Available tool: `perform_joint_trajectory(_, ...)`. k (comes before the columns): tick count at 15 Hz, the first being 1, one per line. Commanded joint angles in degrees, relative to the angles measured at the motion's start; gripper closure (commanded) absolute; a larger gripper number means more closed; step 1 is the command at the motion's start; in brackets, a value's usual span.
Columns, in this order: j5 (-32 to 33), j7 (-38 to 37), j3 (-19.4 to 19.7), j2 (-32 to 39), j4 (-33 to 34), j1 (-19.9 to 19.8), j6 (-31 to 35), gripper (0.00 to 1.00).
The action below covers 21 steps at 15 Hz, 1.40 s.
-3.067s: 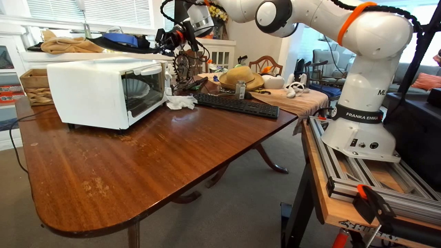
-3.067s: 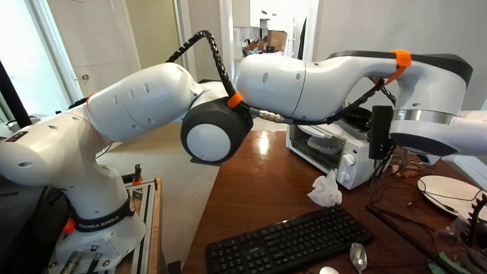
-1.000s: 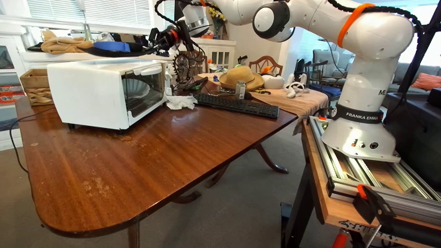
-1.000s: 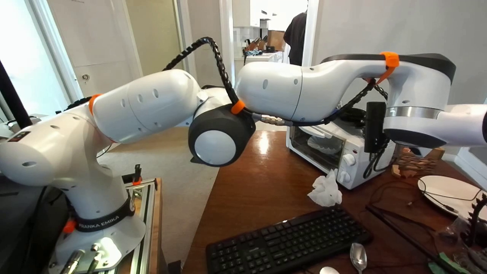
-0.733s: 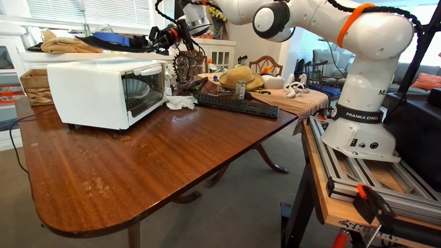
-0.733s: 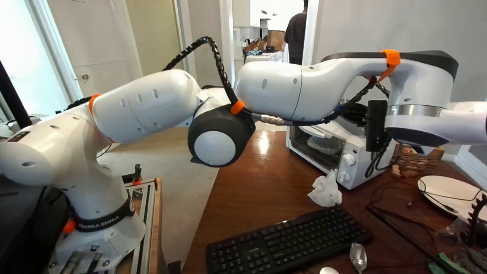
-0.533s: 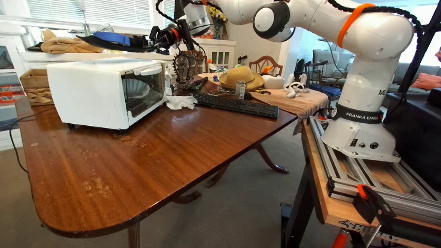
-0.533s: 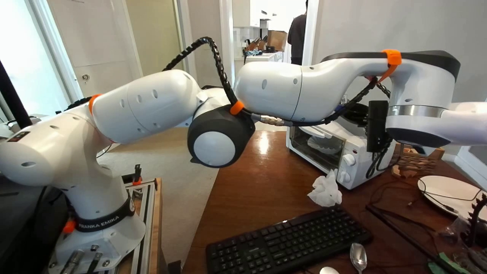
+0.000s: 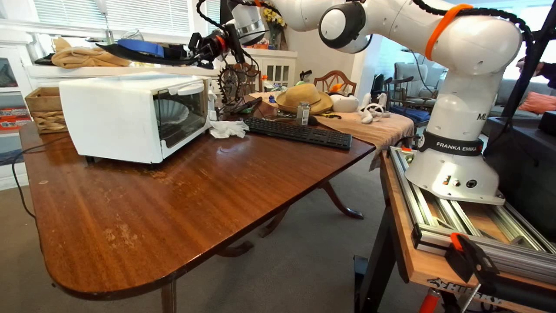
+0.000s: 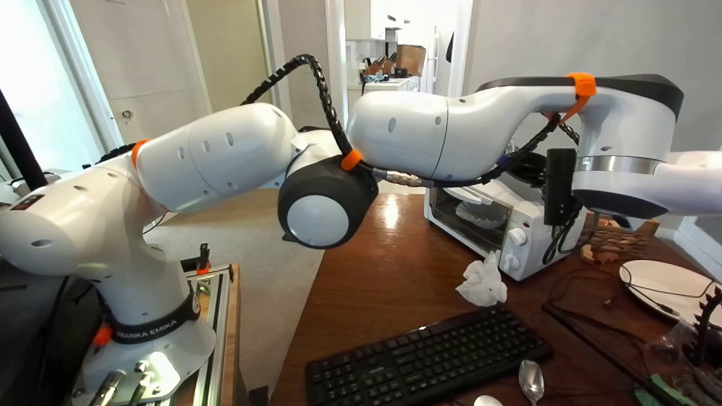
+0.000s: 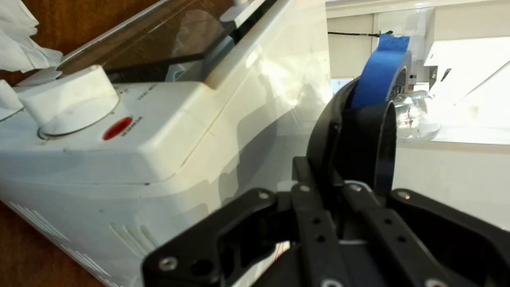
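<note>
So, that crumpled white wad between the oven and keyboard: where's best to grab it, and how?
The white wad bunches up into a peak, so probably pinch that from above; the oven and keyboard sit close by. The hand holds a black dish, though.

Brown wooden table (image 9: 173, 195); on it white toaster oven (image 9: 113, 117), crumpled tissue (image 10: 482, 283), black keyboard (image 10: 428, 355), spoon (image 10: 531, 380), plate (image 10: 657, 274), basket (image 9: 48, 121).

1. "FRANKA EMIKA" stood in pale capitals on the black band (image 9: 454, 144) round the glossy white robot arm (image 9: 456, 102), in both exterior views.
2. "ML" stood in dark letters higher on that arm.
3. "HUSKY" marked the front edge of the light wooden workbench (image 9: 428, 266).
4. Print beside the red oval light (image 11: 117, 128) on the white boxy toaster oven (image 11: 167, 159) was too blurred to read.
</note>
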<state>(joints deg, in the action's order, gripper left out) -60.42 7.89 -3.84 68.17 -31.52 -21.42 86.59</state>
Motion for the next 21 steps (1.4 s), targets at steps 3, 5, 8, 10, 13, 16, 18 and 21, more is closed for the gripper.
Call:
perform_joint_trajectory(3,0.00,0.00,-0.06,0.00,0.00,-0.02,0.00,0.91)
perform_joint_trajectory(5,0.00,0.00,-0.07,0.00,0.00,-0.02,0.00,0.91)
perform_joint_trajectory(8,1.56,-1.22,1.15,-0.40,0.08,0.22,-0.36,0.98)
perform_joint_trajectory(10,2.47,-1.31,1.72,-0.59,0.22,0.33,-0.44,0.98)
perform_joint_trajectory(13,3.74,-1.26,2.48,-1.03,0.69,0.76,-0.12,0.98)
perform_joint_trajectory(16,5.25,-0.89,2.82,-1.47,1.51,1.59,0.00,0.98)
perform_joint_trajectory(18,6.25,-0.94,2.90,-1.87,1.85,2.18,-0.14,0.98)
perform_joint_trajectory(21,7.59,-0.93,3.10,-2.01,2.68,2.96,0.01,0.98)
